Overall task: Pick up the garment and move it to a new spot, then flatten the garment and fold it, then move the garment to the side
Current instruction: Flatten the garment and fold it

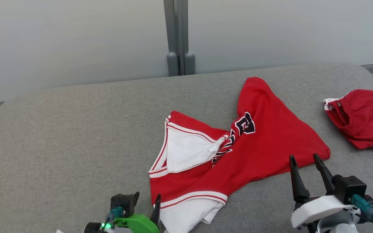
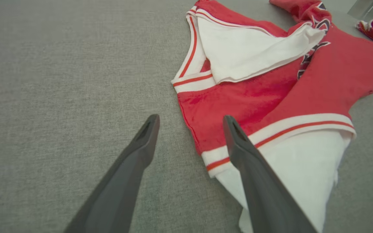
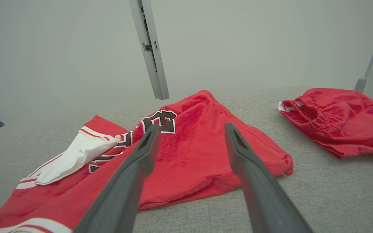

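Dark fingers of the left gripper stand wide apart and hold nothing. The near edge of the crumpled red-and-white sleeveless jersey with black lettering lies between them, one white-banded edge passing behind a finger. So too the right gripper: it is spread and empty, with the jersey's red corner just ahead of its tips. The cloth looks soft and light, a limp knit twisted at the middle, and is likely to sag and bunch when lifted. I would pinch a stitched band or a corner with each pair of jaws, not the loose middle. Beyond the right jaws, well apart, sits a bundled red garment with an elastic waistband, probably shorts. Count: one jersey, one red bundle, two grippers — all over the grey fabric tabletop.
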Robot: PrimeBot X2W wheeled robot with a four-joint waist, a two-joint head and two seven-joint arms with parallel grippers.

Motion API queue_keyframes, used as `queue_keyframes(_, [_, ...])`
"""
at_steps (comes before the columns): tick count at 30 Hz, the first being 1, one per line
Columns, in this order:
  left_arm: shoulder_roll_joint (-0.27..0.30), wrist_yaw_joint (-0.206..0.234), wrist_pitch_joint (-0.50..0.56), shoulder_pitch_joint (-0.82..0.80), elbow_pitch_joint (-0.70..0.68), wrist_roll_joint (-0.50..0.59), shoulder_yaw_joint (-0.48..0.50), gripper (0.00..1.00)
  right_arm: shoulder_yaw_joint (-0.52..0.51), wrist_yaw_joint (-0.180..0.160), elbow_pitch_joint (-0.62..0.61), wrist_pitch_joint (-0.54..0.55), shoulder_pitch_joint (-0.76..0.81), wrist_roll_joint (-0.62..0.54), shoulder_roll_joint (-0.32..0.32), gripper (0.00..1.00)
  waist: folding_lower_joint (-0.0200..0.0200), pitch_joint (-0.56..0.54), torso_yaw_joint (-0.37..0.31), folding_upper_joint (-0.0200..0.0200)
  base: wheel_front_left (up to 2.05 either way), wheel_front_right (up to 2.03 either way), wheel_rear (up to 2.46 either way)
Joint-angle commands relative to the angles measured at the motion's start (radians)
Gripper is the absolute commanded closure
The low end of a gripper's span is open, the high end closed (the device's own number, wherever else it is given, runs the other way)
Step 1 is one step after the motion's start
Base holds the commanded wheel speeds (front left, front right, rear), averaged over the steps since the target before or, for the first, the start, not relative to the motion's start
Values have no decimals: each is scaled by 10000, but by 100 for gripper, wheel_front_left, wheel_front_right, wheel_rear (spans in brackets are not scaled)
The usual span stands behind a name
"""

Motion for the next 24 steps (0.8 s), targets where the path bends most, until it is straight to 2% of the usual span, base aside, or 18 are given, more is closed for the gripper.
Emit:
queue_keyframes(1, [38,-76,237,-271,243,-87,-131,0,65,-16,-56,-25,70,-96,7,0,0,114,-175,-1,0,0,0])
queue_keyframes(7, [38,-171,1207,-964,1184,-579,-553,0,229,-16,-110,-14,-147,-183,31,0,0,349,-579,-1,0,0,0])
queue_keyframes(8, [38,-158,1207,-1065,1251,-727,-612,18,228,-16,-115,-14,-151,-191,33,0,0,390,-645,-1,0,0,0])
queue_keyframes(9, [38,-145,1209,-1133,1317,-800,-668,64,220,-16,-109,-11,-149,-199,35,0,0,416,-685,-1,0,0,0])
queue_keyframes(10, [39,-95,1181,-1199,1410,-859,-727,97,217,-16,-100,-11,-155,-218,37,0,0,450,-740,-1,0,0,0])
queue_keyframes(13, [39,39,867,-1432,1549,-931,-797,100,193,-16,-145,-12,-196,-236,40,0,0,553,-855,-1,0,0,0])
queue_keyframes(17, [49,314,-139,-1885,1519,-872,-597,100,57,-16,-195,-15,-203,-199,40,0,0,690,-916,-1,0,0,0])
queue_keyframes(24, [520,578,-904,-2995,1658,-845,-28,100,41,-16,-330,-21,-347,-105,41,0,0,1180,-1040,-1,0,0,0])
